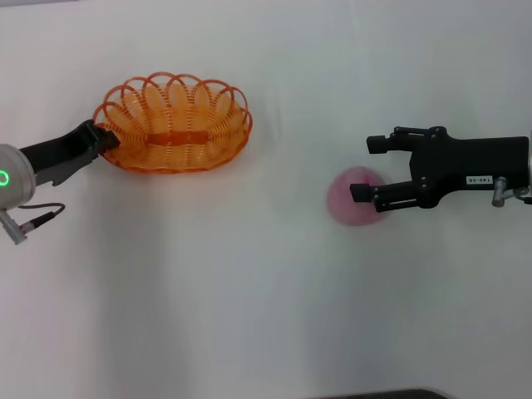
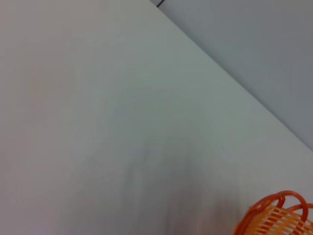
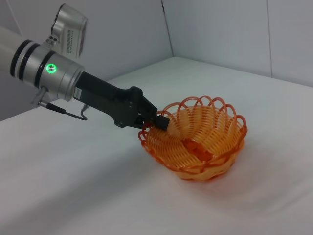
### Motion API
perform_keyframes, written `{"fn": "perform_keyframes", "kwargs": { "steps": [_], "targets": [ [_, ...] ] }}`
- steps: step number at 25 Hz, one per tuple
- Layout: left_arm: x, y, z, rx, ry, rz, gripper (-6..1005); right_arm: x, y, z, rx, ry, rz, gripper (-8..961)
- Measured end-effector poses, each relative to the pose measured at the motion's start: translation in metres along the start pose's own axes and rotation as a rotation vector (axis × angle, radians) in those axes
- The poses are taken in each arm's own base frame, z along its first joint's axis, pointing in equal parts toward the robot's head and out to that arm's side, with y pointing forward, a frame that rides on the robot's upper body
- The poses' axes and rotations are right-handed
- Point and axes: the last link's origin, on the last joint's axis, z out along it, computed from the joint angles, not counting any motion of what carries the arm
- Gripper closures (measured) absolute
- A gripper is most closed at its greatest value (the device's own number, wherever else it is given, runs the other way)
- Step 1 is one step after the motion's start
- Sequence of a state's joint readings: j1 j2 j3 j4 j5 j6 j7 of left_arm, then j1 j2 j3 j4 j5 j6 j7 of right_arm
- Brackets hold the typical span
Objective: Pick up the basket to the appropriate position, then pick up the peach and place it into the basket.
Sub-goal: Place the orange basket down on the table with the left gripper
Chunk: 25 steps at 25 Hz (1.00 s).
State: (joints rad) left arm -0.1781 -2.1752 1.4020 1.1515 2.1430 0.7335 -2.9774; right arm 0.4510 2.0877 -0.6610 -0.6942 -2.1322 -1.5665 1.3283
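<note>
The oval orange wire basket (image 1: 174,125) sits at the far left of the white table. My left gripper (image 1: 106,140) is shut on the rim at the basket's left end; the right wrist view shows its black fingers clamped on the looped rim (image 3: 157,121) of the basket (image 3: 200,142). A bit of the rim shows in the left wrist view (image 2: 279,218). The pink peach (image 1: 345,204) lies on the table at the right. My right gripper (image 1: 370,169) is open over it, with one finger crossing the peach and the other beyond its far side.
The white table (image 1: 249,291) has nothing else on it. Its far edge meets a grey wall in the left wrist view (image 2: 234,78). A dark edge shows at the table's front (image 1: 382,394).
</note>
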Motion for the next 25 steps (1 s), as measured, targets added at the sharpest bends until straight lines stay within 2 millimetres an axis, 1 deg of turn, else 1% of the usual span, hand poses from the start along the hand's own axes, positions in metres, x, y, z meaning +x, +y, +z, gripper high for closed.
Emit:
{"fn": "perform_keyframes", "kwargs": {
  "steps": [15,18,25],
  "targets": [
    [-0.0008,-0.0005,-0.0009,-0.007,0.001,-0.007,924,-0.0015,-0.0012,0.0002,0.000,0.007,-0.011,7],
    [-0.0004,-0.0007,-0.0011,-0.010,0.004,-0.014,874,-0.0015,-0.0015,-0.0002,0.001,0.007,-0.011,7],
    [0.0000,-0.0025,-0.0030,-0.023,0.001,-0.045,811,-0.0020,-0.0015,0.0001,0.000,0.007,-0.012,7]
  ]
}}
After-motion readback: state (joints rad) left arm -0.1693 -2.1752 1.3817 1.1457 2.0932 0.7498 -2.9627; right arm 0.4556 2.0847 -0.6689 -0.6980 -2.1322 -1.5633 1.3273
